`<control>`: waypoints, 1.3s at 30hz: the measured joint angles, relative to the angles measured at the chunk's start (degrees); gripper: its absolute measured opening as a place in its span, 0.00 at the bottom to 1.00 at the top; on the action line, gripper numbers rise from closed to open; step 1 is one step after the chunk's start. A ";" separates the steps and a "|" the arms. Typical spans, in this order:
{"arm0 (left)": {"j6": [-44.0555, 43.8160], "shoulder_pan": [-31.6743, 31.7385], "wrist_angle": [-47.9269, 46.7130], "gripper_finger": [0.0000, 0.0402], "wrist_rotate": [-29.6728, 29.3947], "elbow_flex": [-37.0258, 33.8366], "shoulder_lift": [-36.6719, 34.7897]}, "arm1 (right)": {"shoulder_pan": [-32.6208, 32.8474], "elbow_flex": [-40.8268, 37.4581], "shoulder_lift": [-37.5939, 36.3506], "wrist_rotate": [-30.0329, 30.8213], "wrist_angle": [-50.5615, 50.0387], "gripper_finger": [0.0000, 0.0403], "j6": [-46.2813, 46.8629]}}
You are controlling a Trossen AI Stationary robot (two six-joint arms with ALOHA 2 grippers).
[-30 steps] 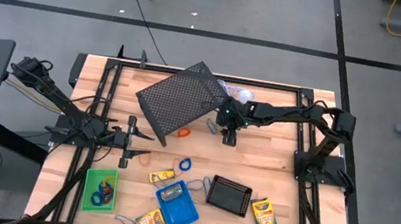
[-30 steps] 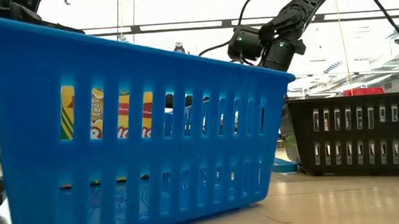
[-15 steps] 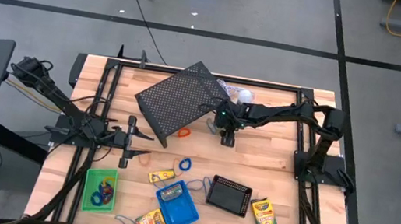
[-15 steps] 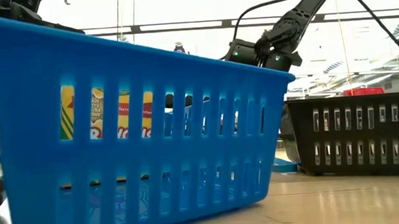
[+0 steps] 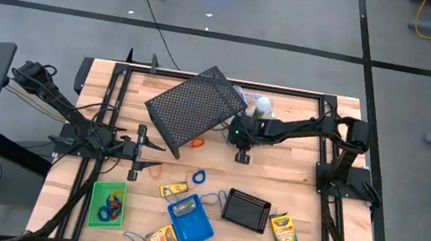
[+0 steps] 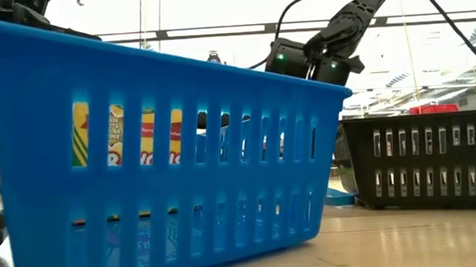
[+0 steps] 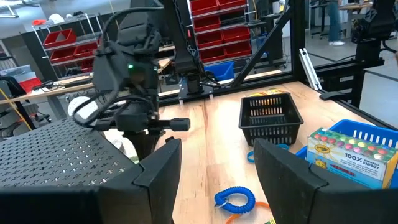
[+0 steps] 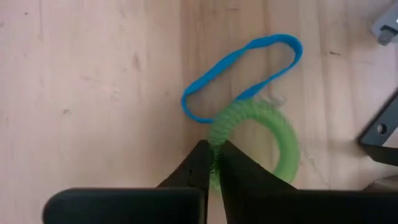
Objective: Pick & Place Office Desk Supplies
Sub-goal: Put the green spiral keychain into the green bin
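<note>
In the right wrist view a green coiled loop (image 8: pixel 283 140) lies flat on the wood, and a thin blue elastic loop (image 8: pixel 273 39) touches its far side. My right gripper (image 8: pixel 214 163) is shut on the green loop, beside the large mesh rack (image 5: pixel 194 107). My left gripper (image 7: pixel 214 168) hangs open and level over the table's left part (image 5: pixel 136 156), holding nothing. A green tray (image 5: pixel 107 204), a blue tray (image 5: pixel 189 221) with a crayon box in it and a black mesh tray (image 5: pixel 246 210) stand near the front edge. Loose crayon boxes (image 5: pixel 174 189) (image 5: pixel 282 229) and a blue coil (image 5: pixel 198 175) lie among them. My right gripper pinches the green coiled loop's rim (image 8: pixel 217 134) between its two fingertips, on the side nearest the wrist. The fingers come steeply from above, pointing down. The loop lies flat on the table, round and slack.
The large black mesh rack leans over the far middle, with an orange loop (image 5: pixel 196 143) at its near edge. A silver dome-shaped thing (image 5: pixel 262 103) sits behind the right arm. Black frame rails (image 5: pixel 118 90) run along the table's sides. Bare wood lies right of the right gripper.
My right gripper has sunk toward the table and shifted a little toward the near edge, its arm stretching lower over the far right.
</note>
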 joint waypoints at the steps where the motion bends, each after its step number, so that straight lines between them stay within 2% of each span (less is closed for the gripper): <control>1: -0.01 0.00 0.00 0.51 0.01 0.00 0.00 | 0.85 0.00 -0.10 1.02 -0.24 0.04 0.82; 13: -0.62 0.00 0.00 0.52 0.44 0.00 0.02 | 11.08 -0.13 -7.95 0.91 -0.24 0.02 3.44; 21: -1.79 0.00 0.77 0.52 2.24 0.05 0.02 | 14.97 -0.09 -13.29 -7.12 7.88 0.02 3.60; 32: -4.30 0.86 0.96 0.51 12.38 3.69 2.23 | 15.65 -0.07 -13.73 -21.13 24.72 0.02 0.87; 36: -6.62 4.69 2.04 0.51 16.86 5.00 6.34 | 15.30 -0.07 -13.73 -26.16 29.50 0.02 0.76; 39: -6.99 7.89 7.50 0.52 22.22 6.28 11.29 | 15.30 -0.07 -13.70 -28.57 31.53 0.02 1.04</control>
